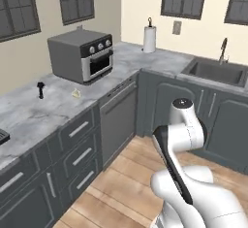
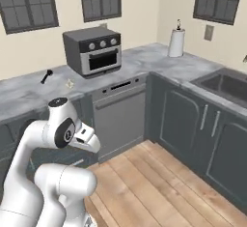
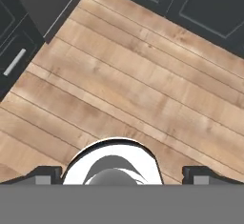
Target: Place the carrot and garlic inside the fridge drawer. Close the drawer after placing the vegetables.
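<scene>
Nothing of the task is in front of you at this moment: you cannot see the carrot, the garlic or the light grey fridge drawer, so you must find them first. Your white arm [image 1: 180, 139] is folded close to the base, and the hand looks straight down at the wooden plank floor [image 3: 143, 85]. The pincer [image 3: 121, 173] has its two dark tips standing far apart at the bottom of the hand view, so it is wide and holds nothing.

I think the first danger is the driving. The base stands in the inner corner of the kitchen, with dark grey cabinets [image 1: 72, 149] on one side and more of them under the sink [image 1: 218, 69] on the other side. If you turn or swing the arm out too early, the elbow could hit a cabinet front or the dark dishwasher door [image 2: 118, 115]. Keep the arm folded until you are away from the corner.

On the grey marble countertop [image 1: 43, 105] stand a grey toaster oven [image 1: 82, 55], a white paper towel roll [image 1: 149, 38], a small black utensil [image 1: 40, 89] and a tiny pale piece [image 1: 76, 93]. This piece is too small to tell what it is; do not take it for the garlic without a closer look.
</scene>
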